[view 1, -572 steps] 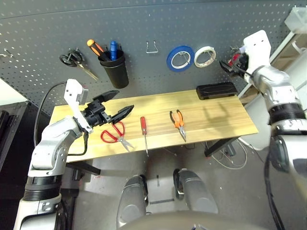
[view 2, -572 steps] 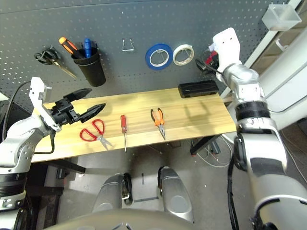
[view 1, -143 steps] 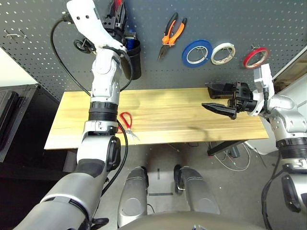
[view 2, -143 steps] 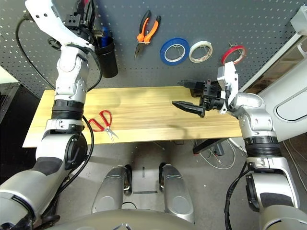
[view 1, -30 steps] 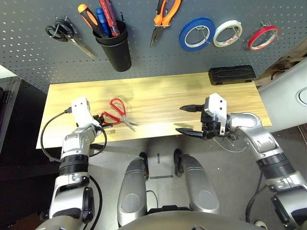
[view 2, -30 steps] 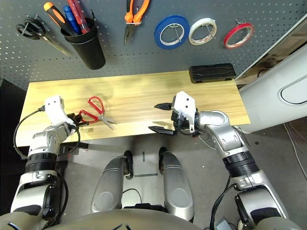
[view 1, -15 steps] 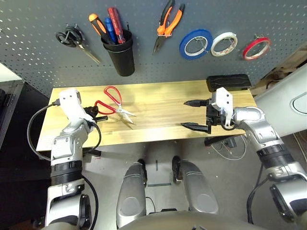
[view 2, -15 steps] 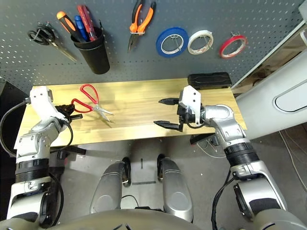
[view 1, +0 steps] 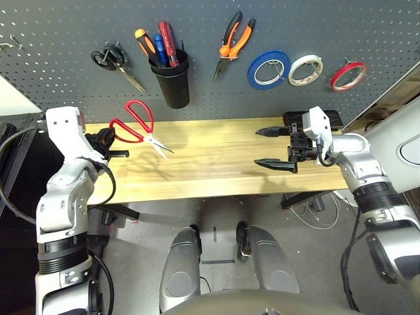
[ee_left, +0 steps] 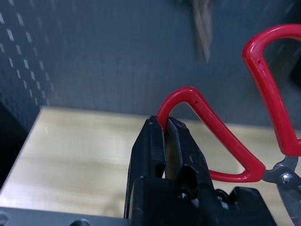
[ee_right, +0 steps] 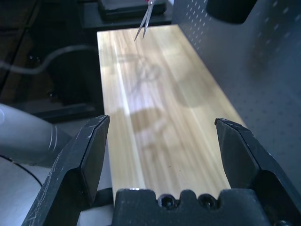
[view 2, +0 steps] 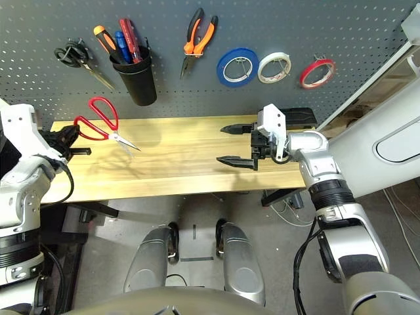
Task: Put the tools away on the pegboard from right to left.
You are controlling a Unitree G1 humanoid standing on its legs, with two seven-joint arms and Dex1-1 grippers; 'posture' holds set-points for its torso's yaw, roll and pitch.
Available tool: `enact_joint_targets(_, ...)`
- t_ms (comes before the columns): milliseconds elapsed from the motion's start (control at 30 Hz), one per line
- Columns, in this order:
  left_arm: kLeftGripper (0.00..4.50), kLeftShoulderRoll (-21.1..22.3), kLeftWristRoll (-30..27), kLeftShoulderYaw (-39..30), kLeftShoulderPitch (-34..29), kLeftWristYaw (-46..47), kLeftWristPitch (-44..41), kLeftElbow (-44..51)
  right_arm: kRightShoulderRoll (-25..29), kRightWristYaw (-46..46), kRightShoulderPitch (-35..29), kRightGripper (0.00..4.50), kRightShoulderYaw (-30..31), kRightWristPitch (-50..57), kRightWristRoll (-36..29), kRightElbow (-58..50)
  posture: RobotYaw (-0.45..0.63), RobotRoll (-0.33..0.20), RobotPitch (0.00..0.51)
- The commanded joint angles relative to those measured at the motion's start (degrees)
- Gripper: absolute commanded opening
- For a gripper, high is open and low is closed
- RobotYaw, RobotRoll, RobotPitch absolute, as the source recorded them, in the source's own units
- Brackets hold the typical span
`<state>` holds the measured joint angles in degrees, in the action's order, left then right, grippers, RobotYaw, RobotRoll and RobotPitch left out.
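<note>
My left gripper (view 1: 107, 140) is shut on one handle loop of the red-handled scissors (view 1: 134, 127), holding them in the air over the table's left end, blades pointing right. The left wrist view shows the fingers (ee_left: 153, 141) pinched on the red loop (ee_left: 221, 150). On the pegboard (view 1: 59, 33) hang the red tape ring (view 1: 348, 75) at the far right and the orange-and-black pliers (view 1: 231, 42). The red screwdriver (view 1: 167, 41) stands in the black cup (view 1: 172, 82). My right gripper (view 1: 257, 147) is open and holds nothing, hovering over the table's right part.
Black-handled scissors (view 1: 111, 62) hang at the pegboard's left, and the blue (view 1: 269, 69) and white (view 1: 306, 70) tape rolls hang between the pliers and the red ring. A black case (view 1: 315, 119) lies at the back right of the wooden table (view 1: 203, 164).
My left gripper has lifted the red scissors off the table and up towards the pegboard. The camera view has shifted. My right gripper stays open.
</note>
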<state>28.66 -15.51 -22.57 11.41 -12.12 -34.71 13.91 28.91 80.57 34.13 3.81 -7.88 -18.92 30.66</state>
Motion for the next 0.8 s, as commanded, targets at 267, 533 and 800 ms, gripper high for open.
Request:
enact_joint_targets(267,0.03,0.6,0.3,-1.1,-0.9,-0.5,5.3,4.4,2.2,1.1,-1.8,4.5,-4.5,0.9,-4.1,-5.1,0.05,0.0,0.097)
enact_joint_targets(533,0.03,0.4,0.5,-2.8,0.4,1.3,7.8,1.8,3.3,0.5,-2.3,4.5,-6.1,1.2,-4.9,-6.3,0.05,0.0,0.091)
enact_joint_targets(800,0.03,1.5,1.9,-3.7,6.8,4.4,9.7,-7.4,3.1,0.1,-2.7,4.5,-5.9,2.2,-5.6,-7.6,0.05,0.0,0.093)
